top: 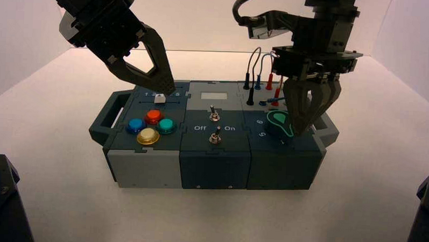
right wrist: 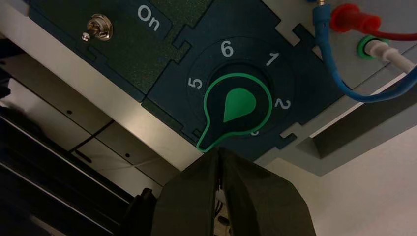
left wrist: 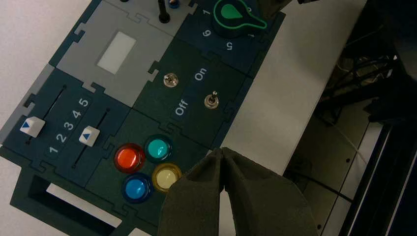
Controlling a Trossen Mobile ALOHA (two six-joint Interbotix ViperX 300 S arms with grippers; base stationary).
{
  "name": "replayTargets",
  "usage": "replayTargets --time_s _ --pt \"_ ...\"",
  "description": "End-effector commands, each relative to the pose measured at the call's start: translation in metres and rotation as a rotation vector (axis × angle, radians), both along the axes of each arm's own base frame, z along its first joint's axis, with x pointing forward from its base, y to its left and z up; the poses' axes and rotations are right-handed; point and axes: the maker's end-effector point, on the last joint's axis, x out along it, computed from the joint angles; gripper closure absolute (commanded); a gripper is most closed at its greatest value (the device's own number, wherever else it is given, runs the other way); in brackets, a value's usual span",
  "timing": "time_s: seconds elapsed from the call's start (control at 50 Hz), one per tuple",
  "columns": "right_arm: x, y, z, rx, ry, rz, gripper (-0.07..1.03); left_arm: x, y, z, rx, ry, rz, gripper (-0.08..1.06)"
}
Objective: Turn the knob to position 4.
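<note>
The knob (right wrist: 238,109) is sitting on the box's right end, its pointed handle aiming toward about 7 o'clock in the right wrist view, between numbers 5 and 3. The number 4 is hiding under that handle, so I cannot read it. The right gripper (right wrist: 220,153) is hanging just beside the handle tip, fingers pinched together, holding nothing. It could bump the handle past its spot. The left gripper (top: 168,87) is waiting, clenched, over the sliders.

Matt plastic box (top: 146,170), glossy buttons (left wrist: 129,158), seemingly metal toggles (right wrist: 100,27)
</note>
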Motion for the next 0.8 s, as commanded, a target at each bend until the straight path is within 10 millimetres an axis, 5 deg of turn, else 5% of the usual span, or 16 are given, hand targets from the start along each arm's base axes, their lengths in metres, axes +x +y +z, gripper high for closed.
replayTargets --time_s 0.02,0.8 --pt "0.000 0.003 0.003 0.015 -0.006 0.003 0.98 0.004 -0.010 0.014 -0.037 -0.022 -0.009 1.01" --pt "0.009 0.001 0.027 0.073 -0.100 -0.049 0.99 0.003 -0.010 0.014 -0.032 -0.019 -0.011 1.01"
